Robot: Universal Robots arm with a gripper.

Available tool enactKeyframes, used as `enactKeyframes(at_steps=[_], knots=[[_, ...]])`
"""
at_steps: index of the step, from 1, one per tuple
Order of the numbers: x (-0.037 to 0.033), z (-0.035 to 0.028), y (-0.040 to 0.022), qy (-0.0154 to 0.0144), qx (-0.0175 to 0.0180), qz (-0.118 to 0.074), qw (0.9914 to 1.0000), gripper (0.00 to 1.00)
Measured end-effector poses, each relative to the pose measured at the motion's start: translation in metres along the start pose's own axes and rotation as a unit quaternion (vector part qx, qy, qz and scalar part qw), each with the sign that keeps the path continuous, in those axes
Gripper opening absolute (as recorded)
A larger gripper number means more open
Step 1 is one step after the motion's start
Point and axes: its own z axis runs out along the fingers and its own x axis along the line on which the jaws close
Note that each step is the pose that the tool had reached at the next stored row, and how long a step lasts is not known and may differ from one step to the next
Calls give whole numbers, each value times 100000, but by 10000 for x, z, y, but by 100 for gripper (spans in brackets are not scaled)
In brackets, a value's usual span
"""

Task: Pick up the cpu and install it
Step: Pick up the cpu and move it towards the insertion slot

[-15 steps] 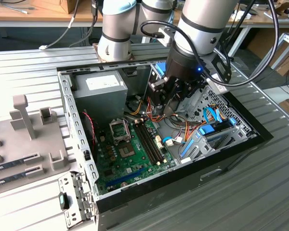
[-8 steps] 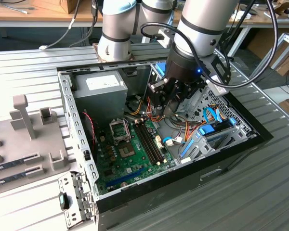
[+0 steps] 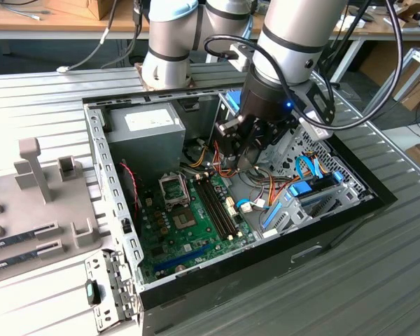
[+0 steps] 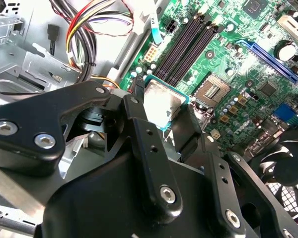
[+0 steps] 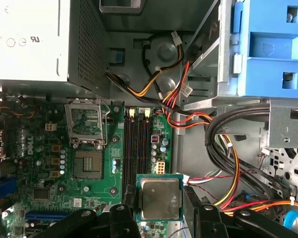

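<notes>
The cpu (image 5: 160, 198), square with no longer side, lay flat, silver top towards the wrist cameras, its edges parallel to the memory slots (image 5: 136, 144). The gripper (image 4: 161, 106) was clamped on two opposite edges, holding it above the motherboard (image 5: 39, 163), apart from the socket (image 5: 87, 164).

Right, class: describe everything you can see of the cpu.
The cpu is a small flat square chip: dull, smudged silvery-grey metal top with a thin green board rim. The gripper holds it by two opposite edges, metal side up, roughly level, above the green motherboard, not yet in the socket.
</notes>
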Motion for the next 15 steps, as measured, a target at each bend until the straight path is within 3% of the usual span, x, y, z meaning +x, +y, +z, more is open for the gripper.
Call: enactKeyframes(at_steps=[15], knots=[[1,45,-16,0,2,-1,100000,47]])
